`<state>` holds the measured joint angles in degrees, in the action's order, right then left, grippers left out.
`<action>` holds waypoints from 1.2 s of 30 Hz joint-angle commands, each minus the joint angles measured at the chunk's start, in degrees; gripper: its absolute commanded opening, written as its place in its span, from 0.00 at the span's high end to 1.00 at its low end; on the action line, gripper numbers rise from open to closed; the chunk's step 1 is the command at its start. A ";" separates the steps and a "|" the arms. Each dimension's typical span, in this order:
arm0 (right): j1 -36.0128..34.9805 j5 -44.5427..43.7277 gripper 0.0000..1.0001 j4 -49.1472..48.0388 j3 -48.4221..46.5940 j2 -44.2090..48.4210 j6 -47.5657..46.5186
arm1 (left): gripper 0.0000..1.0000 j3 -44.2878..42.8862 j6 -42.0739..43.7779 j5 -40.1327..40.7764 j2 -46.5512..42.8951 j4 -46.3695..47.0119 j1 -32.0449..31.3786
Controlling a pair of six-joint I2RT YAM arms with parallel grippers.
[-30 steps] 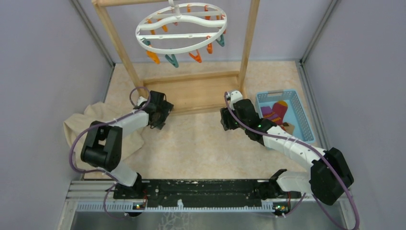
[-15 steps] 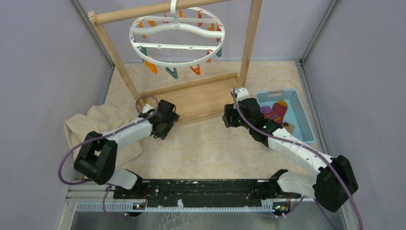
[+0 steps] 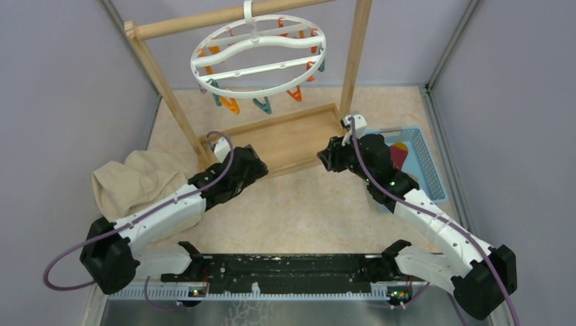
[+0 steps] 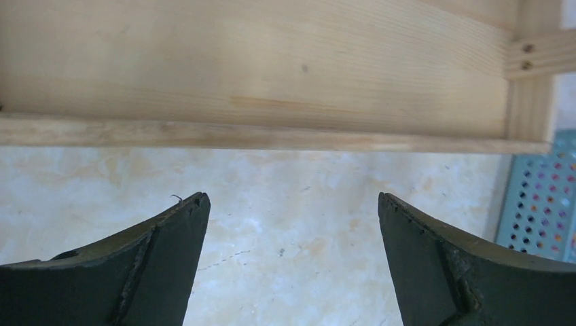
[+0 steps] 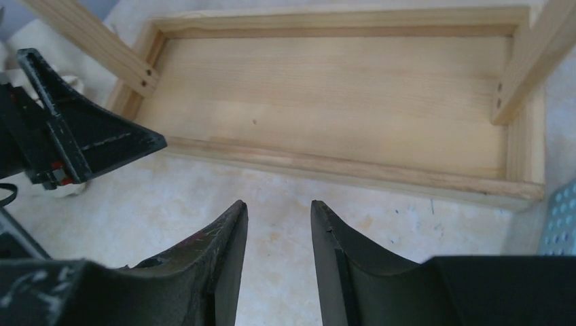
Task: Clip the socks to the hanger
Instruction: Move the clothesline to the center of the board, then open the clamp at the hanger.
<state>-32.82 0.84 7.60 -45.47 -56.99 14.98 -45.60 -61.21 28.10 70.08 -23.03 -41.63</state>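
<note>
The left gripper [image 4: 292, 231] gapes wide and empty before the wooden stand [image 4: 272, 81]'s base; the right gripper [image 5: 278, 231], also empty, shows only a narrow gap. The hanger [image 3: 258, 58] hangs above and beyond both, and the maroon sock [image 3: 397, 157] lies in the blue basket [image 3: 429, 166] just right of the right gripper; only the top camera shows either

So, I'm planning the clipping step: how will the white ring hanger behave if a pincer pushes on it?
Likely to swing and turn: the hanger hangs by a single hook from the wooden rod. Probably light, being a thin open plastic ring. Its clips dangle below, so they may wobble too.
</note>
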 commanded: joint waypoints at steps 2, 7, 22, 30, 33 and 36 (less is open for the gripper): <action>0.12 14.96 0.64 -12.32 -0.87 3.95 -1.66 | 0.02 -0.82 14.47 2.27 -6.43 8.55 -2.71; 0.12 24.32 0.63 -19.04 -2.76 2.61 -1.95 | 0.06 0.29 19.14 2.58 -10.30 11.25 -2.93; -2.24 34.40 0.49 -18.84 -26.57 -11.39 -6.56 | 0.08 -3.69 31.86 7.80 -13.27 13.92 -2.93; -2.24 37.20 0.48 -21.44 -30.69 -15.13 -8.10 | 0.09 -2.04 29.76 7.20 -15.27 12.31 -2.93; -2.24 38.97 0.48 -20.88 -32.45 -17.65 -8.01 | 0.09 -2.24 29.70 6.16 -15.99 11.86 -2.93; -2.19 40.14 0.48 -23.01 -32.43 -18.81 -6.89 | 0.09 -2.47 29.66 5.57 -17.18 10.82 -2.93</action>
<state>-34.76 37.89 -11.33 -75.24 -74.56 8.27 -47.64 -31.44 34.63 54.92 -10.96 -44.27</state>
